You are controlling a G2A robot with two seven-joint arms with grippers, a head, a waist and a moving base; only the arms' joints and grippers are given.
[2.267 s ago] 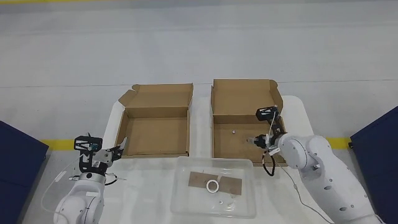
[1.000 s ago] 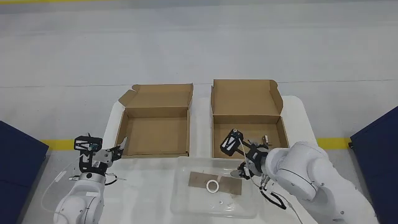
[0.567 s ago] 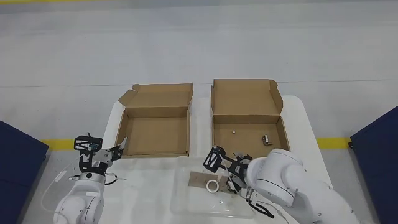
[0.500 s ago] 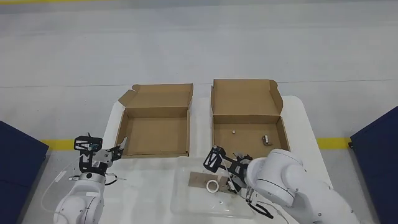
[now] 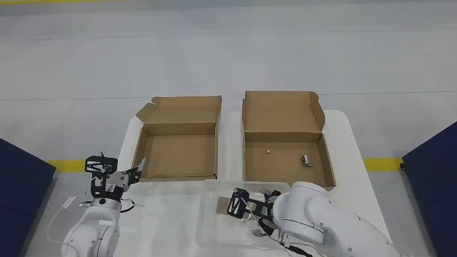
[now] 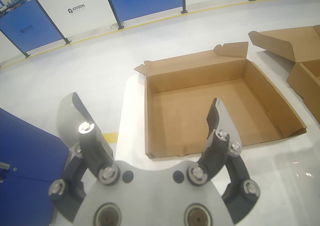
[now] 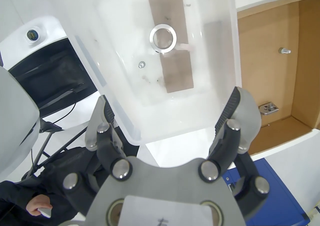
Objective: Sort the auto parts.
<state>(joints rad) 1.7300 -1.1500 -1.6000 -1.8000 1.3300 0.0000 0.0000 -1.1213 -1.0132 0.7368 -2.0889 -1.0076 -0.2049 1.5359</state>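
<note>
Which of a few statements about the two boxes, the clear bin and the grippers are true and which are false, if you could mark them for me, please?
1. The left cardboard box is empty. True.
2. The metal ring lies in the right cardboard box. False: it lies in the clear bin.
3. The right gripper hangs over the clear bin with its jaws open and empty. True.
4. The left gripper has its jaws clamped on a part. False: they are open and hold nothing.
5. The right cardboard box holds two small parts. True: a bolt and a bracket.
</note>
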